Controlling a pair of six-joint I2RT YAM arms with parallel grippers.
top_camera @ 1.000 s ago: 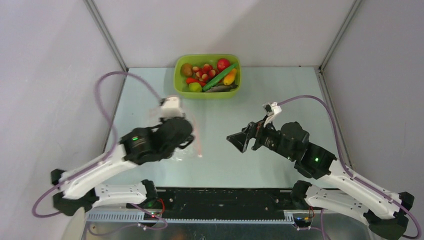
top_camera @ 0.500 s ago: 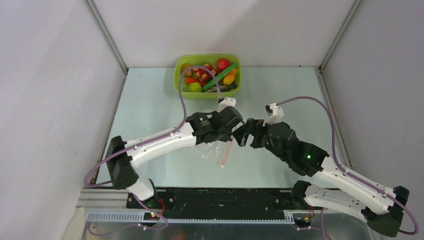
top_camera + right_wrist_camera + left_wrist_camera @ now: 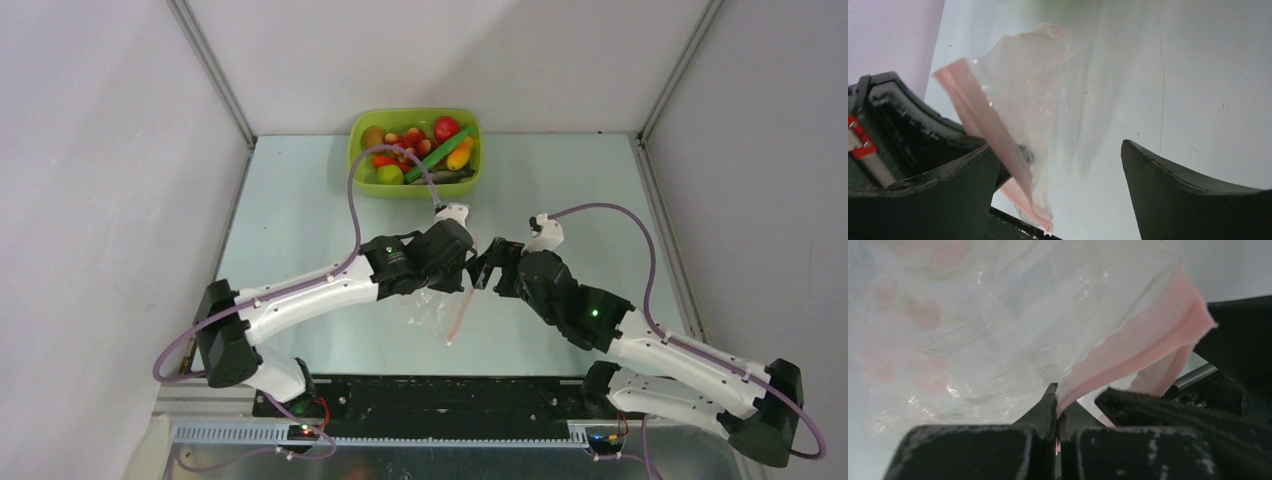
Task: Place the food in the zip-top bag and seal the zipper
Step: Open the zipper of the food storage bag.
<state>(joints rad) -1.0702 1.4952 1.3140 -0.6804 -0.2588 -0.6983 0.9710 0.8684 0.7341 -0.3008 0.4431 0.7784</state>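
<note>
The clear zip-top bag [image 3: 432, 305] hangs above the table's middle, its pinkish zipper [image 3: 461, 312] strip running down its right side. My left gripper [image 3: 463, 268] is shut on the bag's mouth edge; in the left wrist view [image 3: 1057, 405] the jaws pinch the pink zipper [image 3: 1138, 352] with clear film [image 3: 978, 330] spread beyond. My right gripper [image 3: 487, 270] is open right beside it; in the right wrist view [image 3: 1058, 172] its fingers stand wide apart on either side of the bag [image 3: 1038, 100] and zipper [image 3: 993, 130]. The food [image 3: 415, 152] lies in the green tub [image 3: 360, 135].
The lime-green tub stands at the table's back centre against the rear wall. Grey walls close in on left, right and back. Purple cables loop from both arms. A black rail runs along the near edge [image 3: 440, 395].
My left arm has carried the bag from the table's left to the centre and lifted it. My right gripper has moved left toward it, close to the bag's mouth.
</note>
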